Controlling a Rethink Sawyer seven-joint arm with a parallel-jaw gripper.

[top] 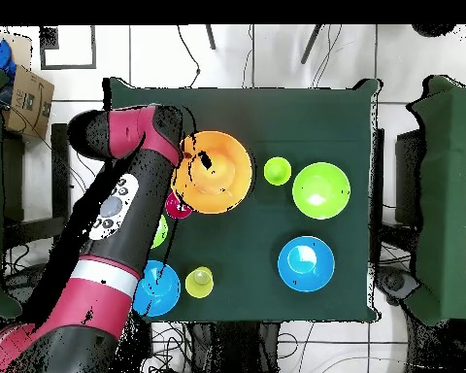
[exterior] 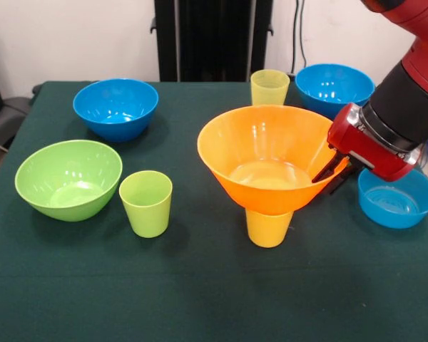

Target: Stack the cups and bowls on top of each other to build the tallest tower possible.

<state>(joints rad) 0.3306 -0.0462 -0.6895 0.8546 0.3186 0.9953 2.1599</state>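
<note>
My jaws [exterior: 331, 169] grip the orange bowl's [exterior: 271, 153] rim; it sits on a yellow cup [exterior: 268, 228] mid-surface [exterior: 200, 299]. The cloth is dark green, with a white wall [exterior: 71, 35] behind.

The table [exterior: 200, 299] was covered in dark green cloth. At centre frame, a large orange bowl [exterior: 271, 160] sat above a bright yellow cup [exterior: 268, 228]. Lower left held a lime green bowl [exterior: 68, 178] and lime green cup [exterior: 146, 203]. Blue bowls lay upper left [exterior: 116, 107], upper right [exterior: 334, 89] and at right [exterior: 397, 199]. A paler yellow cup [exterior: 269, 87] stood at top. The arm [exterior: 406, 85] was red and black.
</note>
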